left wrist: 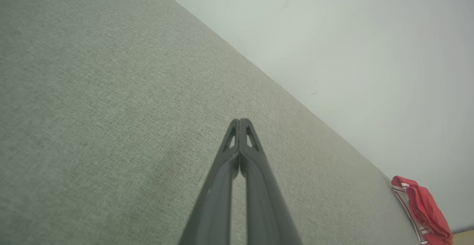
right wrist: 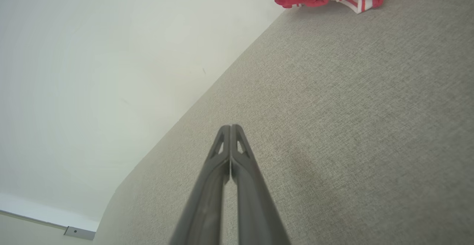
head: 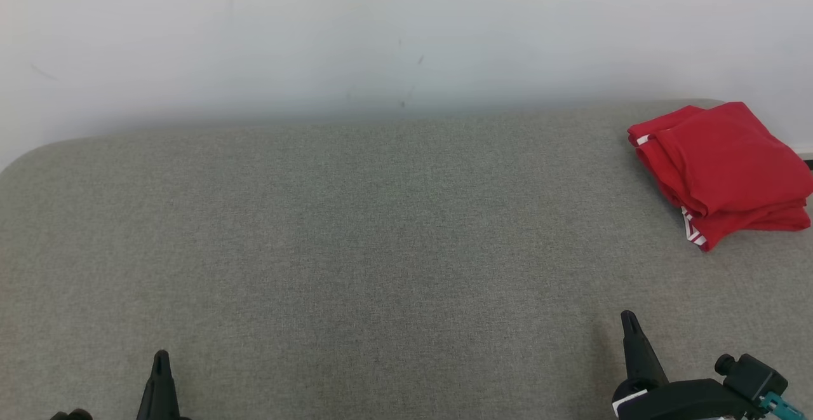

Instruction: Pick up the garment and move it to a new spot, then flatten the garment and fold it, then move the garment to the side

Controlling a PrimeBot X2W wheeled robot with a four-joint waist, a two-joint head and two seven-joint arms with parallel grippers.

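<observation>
dark left claw (head: 161,358) and right claw (head: 628,318) point forward, both pinched closed.

We see the red garment (head: 724,166) cut by the head view's edge at three o'clock, by the right wrist view's top edge at one o'clock, and by the left wrist view's corner at five o'clock. Its folds hide the inner layers, so we cannot tell its kind. The left gripper (head: 161,359) at seven o'clock and the right gripper (head: 629,318) at five run off the head view's bottom edge.
</observation>
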